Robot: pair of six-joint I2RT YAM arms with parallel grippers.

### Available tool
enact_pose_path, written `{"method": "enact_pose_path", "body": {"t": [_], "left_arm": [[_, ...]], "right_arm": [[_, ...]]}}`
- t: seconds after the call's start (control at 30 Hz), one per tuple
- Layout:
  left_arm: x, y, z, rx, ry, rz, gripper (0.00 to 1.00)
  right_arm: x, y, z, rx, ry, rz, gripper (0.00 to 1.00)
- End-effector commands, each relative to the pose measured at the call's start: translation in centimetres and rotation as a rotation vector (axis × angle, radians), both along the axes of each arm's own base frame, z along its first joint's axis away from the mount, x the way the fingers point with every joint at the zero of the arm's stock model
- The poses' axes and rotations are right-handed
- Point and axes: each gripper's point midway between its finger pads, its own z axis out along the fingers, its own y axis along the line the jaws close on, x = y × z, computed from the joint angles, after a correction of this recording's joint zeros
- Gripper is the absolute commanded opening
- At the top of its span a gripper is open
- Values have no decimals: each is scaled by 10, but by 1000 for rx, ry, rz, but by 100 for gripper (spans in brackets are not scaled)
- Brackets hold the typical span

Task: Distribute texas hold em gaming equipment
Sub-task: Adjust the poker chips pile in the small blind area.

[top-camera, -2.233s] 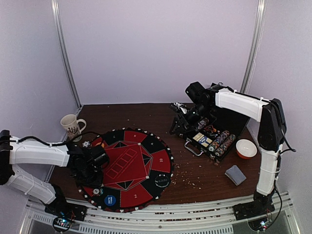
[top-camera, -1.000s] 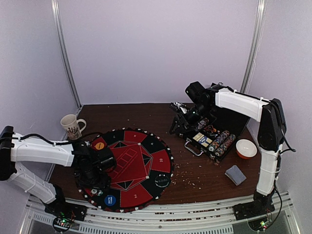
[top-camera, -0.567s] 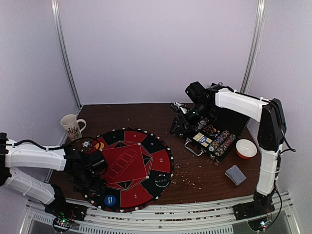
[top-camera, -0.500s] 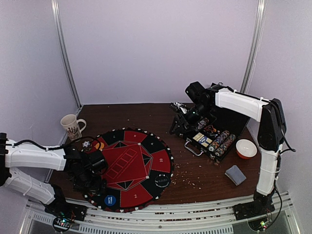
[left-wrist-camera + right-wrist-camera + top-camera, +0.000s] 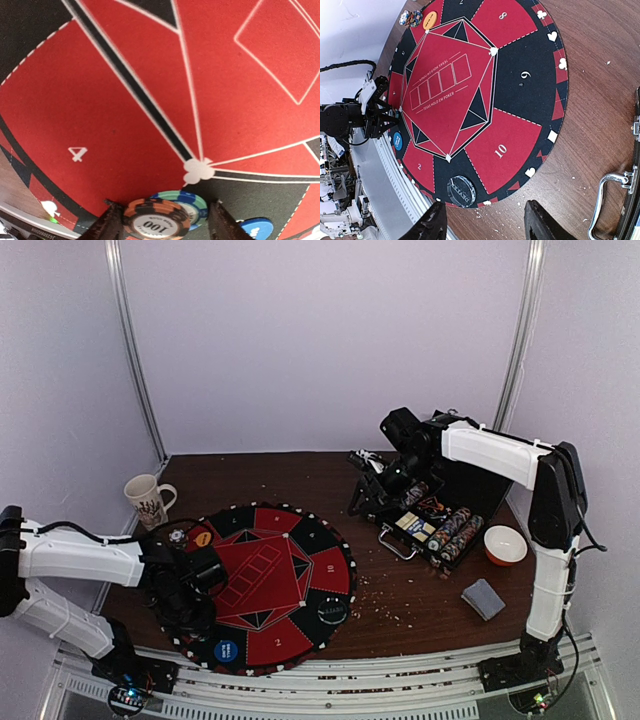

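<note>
On the near-left part of the round red-and-black felt mat (image 5: pixel 125 125), the left gripper (image 5: pixel 165 224) straddles a small stack of striped poker chips (image 5: pixel 159 220). Whether its fingers actually pinch the stack I cannot tell. Far right, the right gripper (image 5: pixel 485 225) hangs with fingers spread by the black hinged case (image 5: pixel 482 490).

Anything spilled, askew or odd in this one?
Yes: pale crumbs lie scattered on the brown table between the round mat and the open black case. They are not poker gear.
</note>
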Motion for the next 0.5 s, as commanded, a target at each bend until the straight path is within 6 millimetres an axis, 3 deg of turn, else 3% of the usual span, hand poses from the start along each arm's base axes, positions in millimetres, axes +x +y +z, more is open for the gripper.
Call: {"method": "enact_pose_path", "body": {"t": [0.0, 0.47], "left_arm": [[8, -25, -9, -80, -22, -47, 54], [6, -38, -6, -92, -16, -93, 25]], "right_arm": [[-1, -3, -1, -7, 15, 1, 55], [-1, -4, -3, -13, 15, 1, 55]]}}
